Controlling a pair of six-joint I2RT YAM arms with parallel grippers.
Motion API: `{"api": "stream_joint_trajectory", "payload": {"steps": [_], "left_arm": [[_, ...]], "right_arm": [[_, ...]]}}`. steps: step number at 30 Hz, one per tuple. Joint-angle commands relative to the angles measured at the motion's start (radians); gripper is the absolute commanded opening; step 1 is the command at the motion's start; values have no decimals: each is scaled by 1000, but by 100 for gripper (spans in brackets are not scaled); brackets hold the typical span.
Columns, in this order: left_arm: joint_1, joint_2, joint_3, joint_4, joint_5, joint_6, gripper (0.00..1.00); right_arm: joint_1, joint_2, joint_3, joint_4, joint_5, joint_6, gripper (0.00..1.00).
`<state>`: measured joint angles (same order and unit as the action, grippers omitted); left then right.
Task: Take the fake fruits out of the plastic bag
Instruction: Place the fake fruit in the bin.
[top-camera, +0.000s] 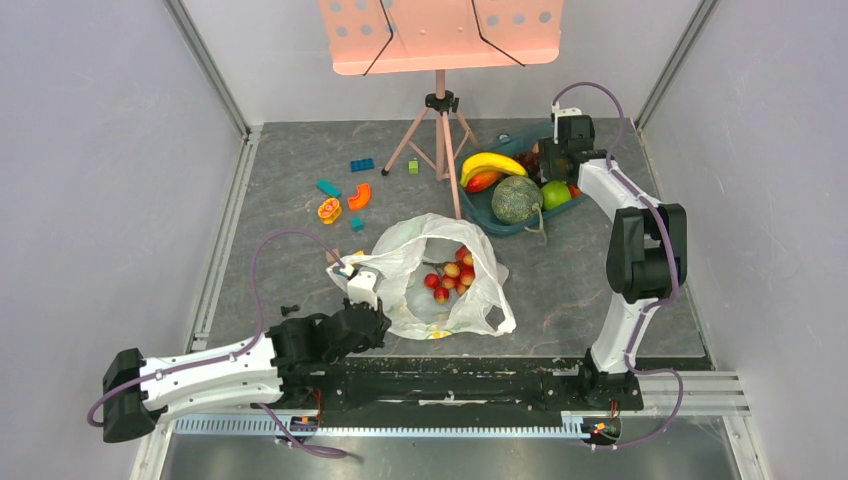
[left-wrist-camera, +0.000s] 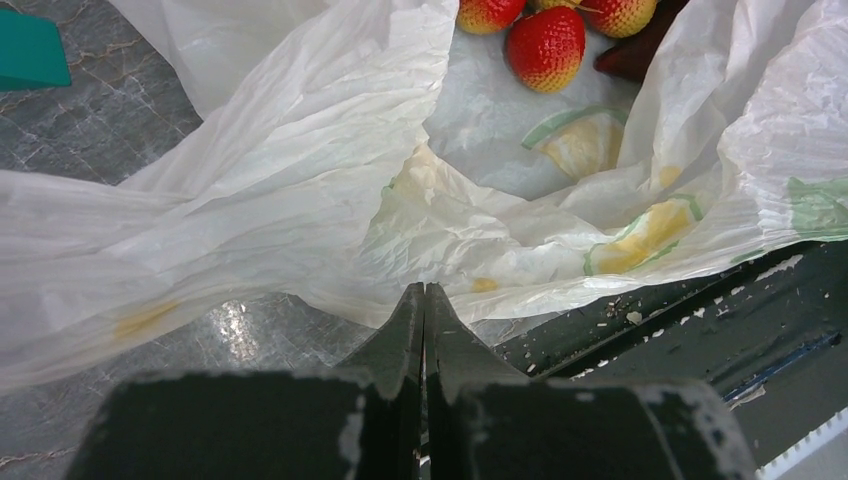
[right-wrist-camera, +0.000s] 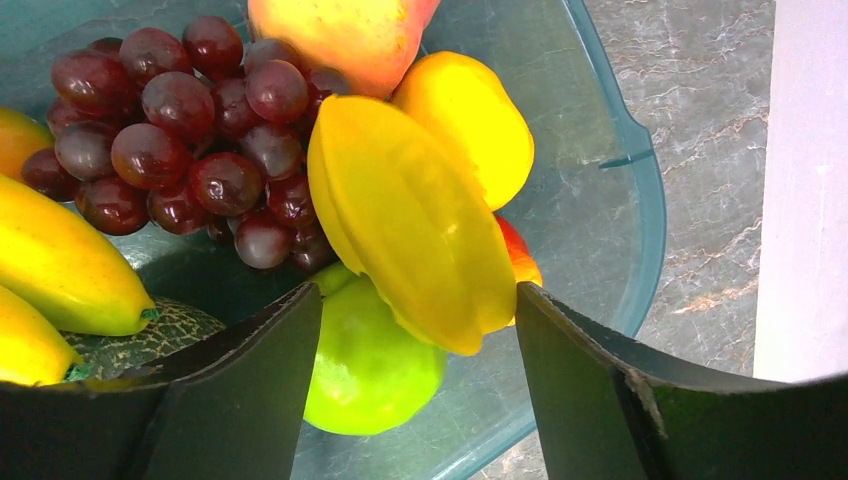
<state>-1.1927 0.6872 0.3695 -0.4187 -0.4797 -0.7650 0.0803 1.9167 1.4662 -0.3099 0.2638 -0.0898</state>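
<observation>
The cluster of red-pink balls (top-camera: 452, 275) lies inside the plastic bag (top-camera: 400, 250), toward the far side of its open mouth, so our task is not yet done. The banana bunch (top-camera: 492, 162) already rests in the blue tray (top-camera: 478, 208) at the far right. The bag sits mid-table, just beyond the arms' rail.

The left gripper (top-camera: 352, 275) is at the bag's near-left rim with its jaws pressed together. In the wrist view the film begins right at the tips, and we cannot tell whether a fold is caught between them. The right gripper (top-camera: 556, 155) hangs over the tray with its jaws spread. A yellow starfruit (right-wrist-camera: 415, 220) lies between them, on top of a green apple (right-wrist-camera: 370, 370) and beside the grapes (right-wrist-camera: 190, 150).

Our worries from here:
- **Left jaws holding nothing:** the mouth may sag over the cluster when the right arm reaches in. The fingers could then close on film along with fruit and lift the whole bag.
- **Left jaws holding the film:** a hard pull could drag the light bag or roll the cluster deeper.
- **Starfruit:** it perches high on the pile, so a careless lift-off could tip it over the tray's rim.
- **Path to the bag:** the right arm must pass the stand's tripod leg (top-camera: 452, 175), which slants down between tray and bag, and brushing it could shake the stand.
</observation>
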Motion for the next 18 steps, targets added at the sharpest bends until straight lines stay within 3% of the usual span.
{"api": "stream_joint_trajectory", "payload": {"steps": [1, 9, 18], "left_arm": [[-1, -14, 46, -6, -41, -7, 4], [-2, -68, 78, -45, -50, -2, 7], [-2, -70, 146, -62, -39, 35, 10]], "right_arm": [[-5, -45, 26, 12, -5, -2, 75], [-3, -229, -82, 13, -67, 13, 78], [35, -528, -334, 110, -231, 24, 81]]}}
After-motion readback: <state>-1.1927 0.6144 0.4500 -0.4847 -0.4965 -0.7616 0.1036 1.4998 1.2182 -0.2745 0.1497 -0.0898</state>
